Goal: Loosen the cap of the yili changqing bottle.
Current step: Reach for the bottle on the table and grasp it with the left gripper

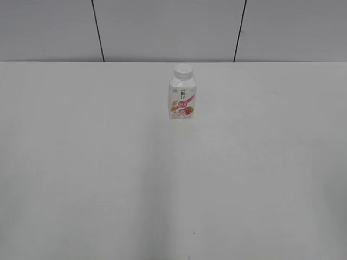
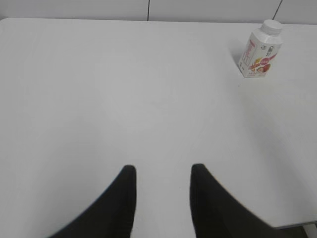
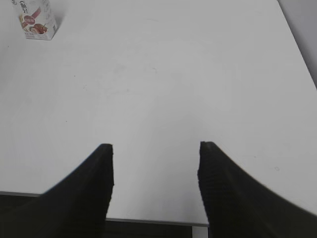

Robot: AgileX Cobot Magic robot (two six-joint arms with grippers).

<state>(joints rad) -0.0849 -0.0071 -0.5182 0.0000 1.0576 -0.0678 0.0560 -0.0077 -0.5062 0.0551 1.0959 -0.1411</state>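
Exterior view: bottle capped (upright), no arms | wrist views: left gripper, right gripper spread

Bottle w/ cap stands upright, alone, near far edge of table; bare tabletop on all sides. Left gripper and right gripper, jaws apart, well back over near edge; approach lanes unobstructed. Wall behind.
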